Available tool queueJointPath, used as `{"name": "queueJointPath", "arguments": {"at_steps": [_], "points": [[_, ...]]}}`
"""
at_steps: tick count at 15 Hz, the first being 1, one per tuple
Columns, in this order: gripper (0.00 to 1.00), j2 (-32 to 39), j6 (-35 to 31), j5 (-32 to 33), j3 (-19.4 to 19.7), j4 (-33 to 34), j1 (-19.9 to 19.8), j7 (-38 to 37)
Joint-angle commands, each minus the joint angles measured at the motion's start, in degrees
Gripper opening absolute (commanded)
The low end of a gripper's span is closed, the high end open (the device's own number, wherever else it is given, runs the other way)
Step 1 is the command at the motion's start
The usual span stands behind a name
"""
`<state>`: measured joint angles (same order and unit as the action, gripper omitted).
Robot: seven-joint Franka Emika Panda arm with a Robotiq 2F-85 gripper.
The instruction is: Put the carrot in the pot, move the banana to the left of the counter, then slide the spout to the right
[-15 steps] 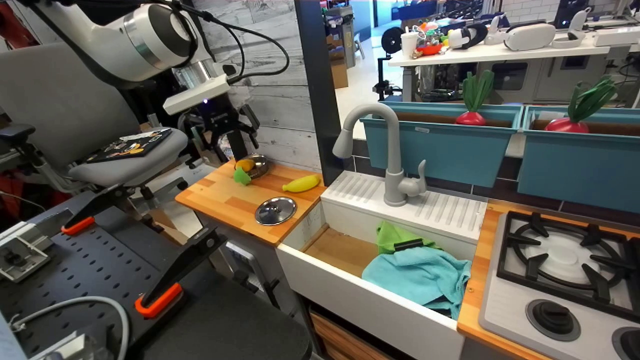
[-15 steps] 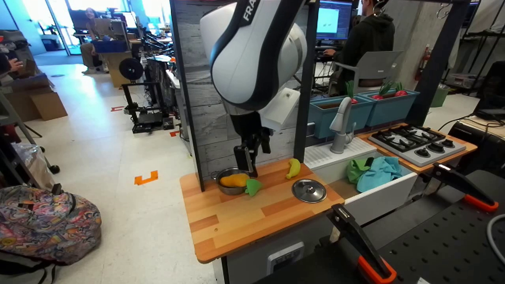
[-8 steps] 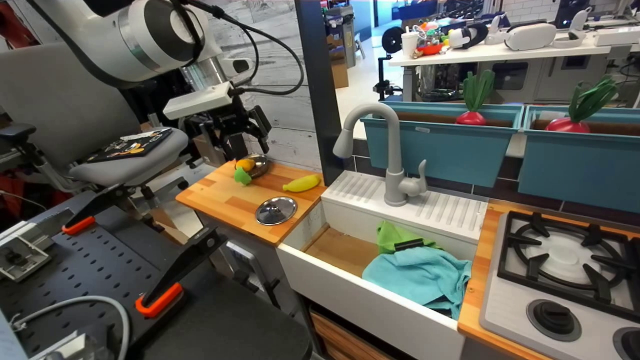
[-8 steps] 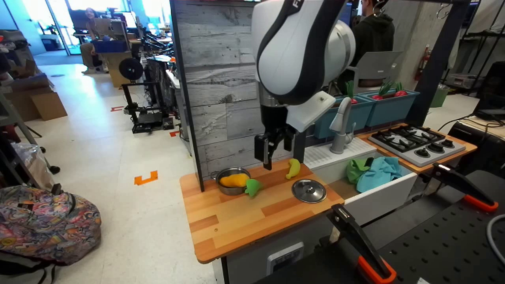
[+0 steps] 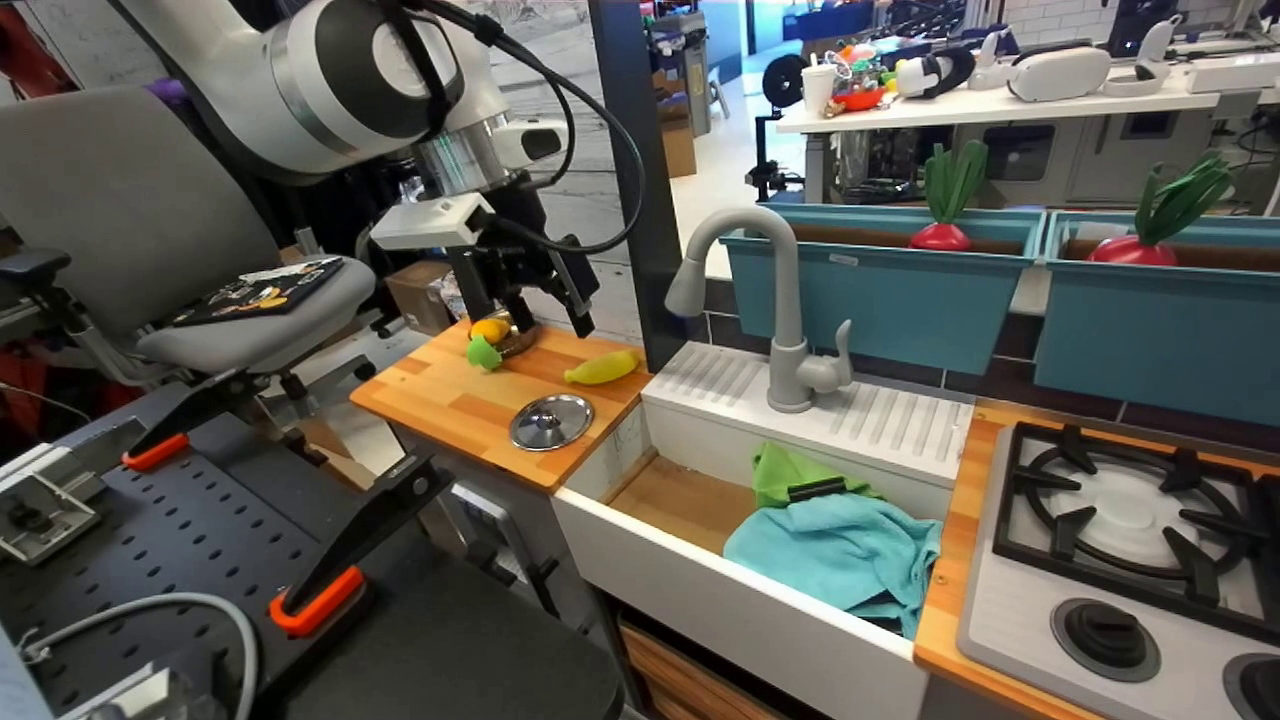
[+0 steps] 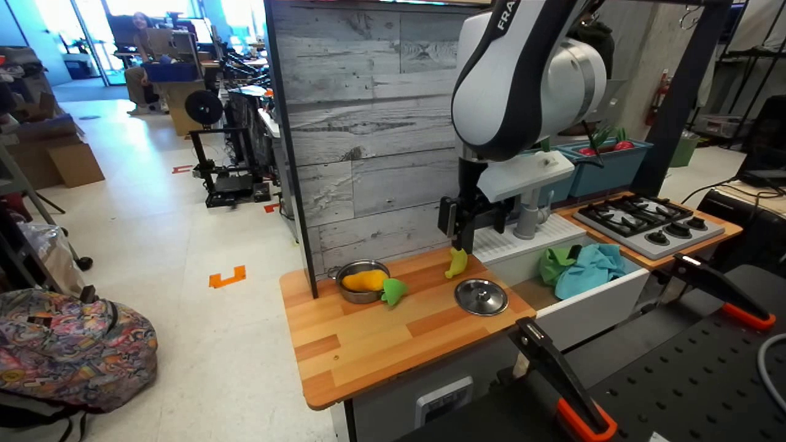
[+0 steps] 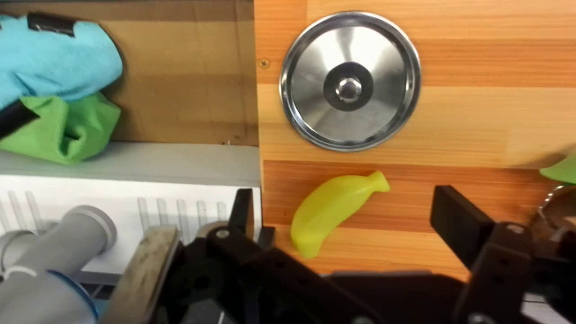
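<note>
While jaws gape above banana (image 7: 332, 207), “FRA” lettering (image 6: 506, 16)

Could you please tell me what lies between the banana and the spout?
An exterior view shows a margin of counter, then the white ribbed ledge that the spout stands on.

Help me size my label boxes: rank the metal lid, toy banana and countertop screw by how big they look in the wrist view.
Largest to smallest in the wrist view:
1. Metal lid
2. Toy banana
3. Countertop screw, by far the smallest
</note>
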<state>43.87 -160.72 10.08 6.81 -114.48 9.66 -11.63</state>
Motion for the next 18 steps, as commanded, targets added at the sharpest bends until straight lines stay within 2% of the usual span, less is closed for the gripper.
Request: {"name": "queueJointPath", "arguments": {"at_steps": [1, 3, 6, 12, 18], "points": [[1.00, 1.48, 4.87, -2.89, 3.33, 1.64, 3.53, -7.10], [1.00, 3.08, 6.18, -3.19, 2.73, 3.36, 3.23, -8.43], [1.00, 5.99, 4.58, -3.52, 2.04, 6.25, 3.03, -9.35], [1.00, 11.05, -1.58, -3.97, -0.18, 11.43, 0.97, -6.12], [1.00, 15.17, -1.21, -5.98, -3.03, 16.13, -1.83, -2.35]]}}
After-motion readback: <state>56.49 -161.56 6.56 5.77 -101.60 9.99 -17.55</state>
